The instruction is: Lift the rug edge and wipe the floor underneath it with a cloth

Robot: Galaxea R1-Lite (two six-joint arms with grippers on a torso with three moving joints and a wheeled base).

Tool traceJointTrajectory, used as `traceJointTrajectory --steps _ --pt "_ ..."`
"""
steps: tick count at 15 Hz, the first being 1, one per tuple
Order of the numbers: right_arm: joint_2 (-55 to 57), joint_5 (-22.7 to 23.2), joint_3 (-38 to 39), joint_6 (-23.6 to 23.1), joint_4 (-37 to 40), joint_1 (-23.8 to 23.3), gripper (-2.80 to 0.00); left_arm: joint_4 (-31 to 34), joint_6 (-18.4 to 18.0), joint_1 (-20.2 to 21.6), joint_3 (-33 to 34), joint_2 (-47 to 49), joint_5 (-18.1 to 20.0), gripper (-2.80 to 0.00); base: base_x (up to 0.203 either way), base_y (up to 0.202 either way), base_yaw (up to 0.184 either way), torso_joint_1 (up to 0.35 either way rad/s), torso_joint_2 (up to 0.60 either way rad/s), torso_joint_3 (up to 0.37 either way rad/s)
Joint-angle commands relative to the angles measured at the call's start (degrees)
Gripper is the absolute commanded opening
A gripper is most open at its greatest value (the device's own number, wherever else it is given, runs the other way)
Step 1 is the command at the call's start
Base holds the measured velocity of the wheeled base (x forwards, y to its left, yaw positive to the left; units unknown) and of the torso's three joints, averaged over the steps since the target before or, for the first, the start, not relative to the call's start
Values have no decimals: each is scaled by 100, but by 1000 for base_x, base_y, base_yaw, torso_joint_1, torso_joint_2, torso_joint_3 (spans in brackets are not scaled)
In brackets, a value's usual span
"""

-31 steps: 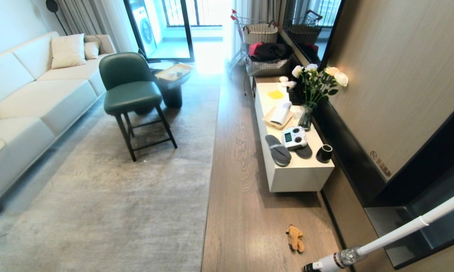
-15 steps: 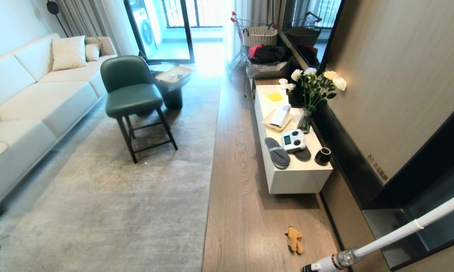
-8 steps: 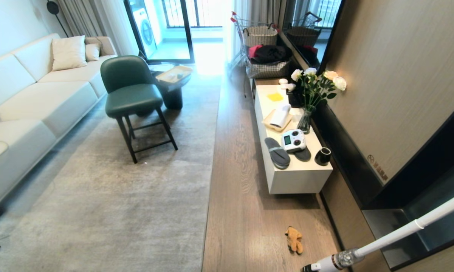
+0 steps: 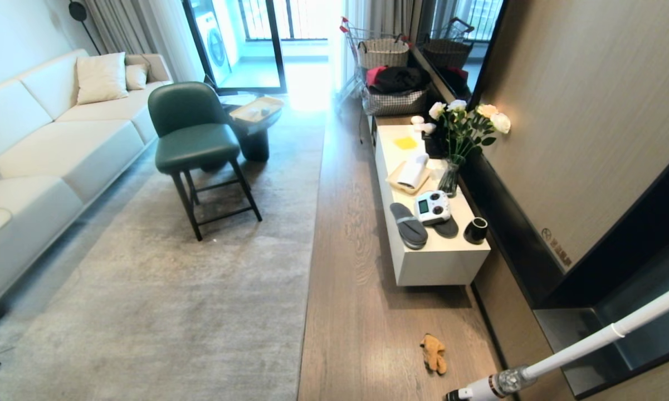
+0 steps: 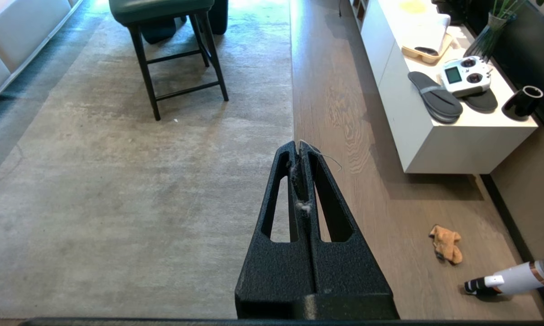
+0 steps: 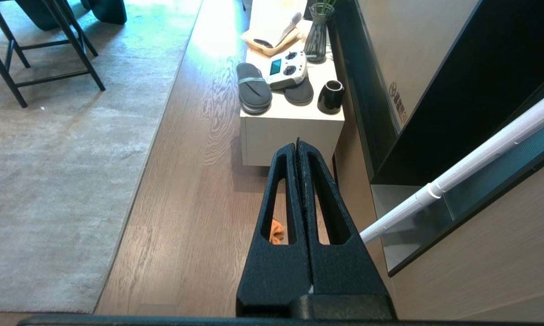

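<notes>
Rug edge: the long straight border [image 4: 311, 223] of the pale grey rug lies flat on the floor, running from the near end of the room toward the balcony door; nothing lifts it.
Floor: a strip of brown wood-grain planks [image 4: 356, 289] lies bare between the rug's border and the white cabinet.
Cloth: the small orange-yellow rag [image 4: 434, 353] lies crumpled on the planks, near the wall side of the strip, just past the near end of the cabinet and well apart from the rug.
Left gripper: [image 5: 297, 147] clenched, both black fingers pressed together, grasping nothing but with a wisp of grey lint caught between them; it hangs above the rug's border.
Right gripper: [image 6: 297, 146] clenched too and empty, raised over the plank strip before the cabinet; the rag shows through a slot in one finger, on the floor below it.
White cabinet: [image 4: 440, 264] its top carries grey slippers [image 4: 408, 224], a white remote controller [image 4: 432, 206], a black cup [image 4: 475, 229], a rolled white towel [image 4: 413, 169] on a tray and a vase of roses [image 4: 462, 131].
Vacuum: a white stick vacuum [image 4: 568, 351] leans by the wall, just beside the rag.
Chair: a green chair [image 4: 195, 139] stands on the rug's far part.
</notes>
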State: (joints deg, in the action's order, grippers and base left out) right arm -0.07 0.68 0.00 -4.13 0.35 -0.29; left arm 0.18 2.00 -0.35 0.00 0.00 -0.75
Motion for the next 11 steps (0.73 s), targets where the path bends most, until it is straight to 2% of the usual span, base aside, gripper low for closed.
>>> traceJointTrajectory --steps 1,6,11 --pt "7 2 0 0 9 3 -280 -1 2 0 0 0 -5 -280 0 0 0 0 0 0" --pt "7 -121 0 44 0 3 -280 -1 2 0 0 0 -5 -280 0 0 0 0 0 0" --pt "7 -147 0 317 0 3 -280 -1 2 0 0 0 -5 -280 0 0 0 0 0 0"
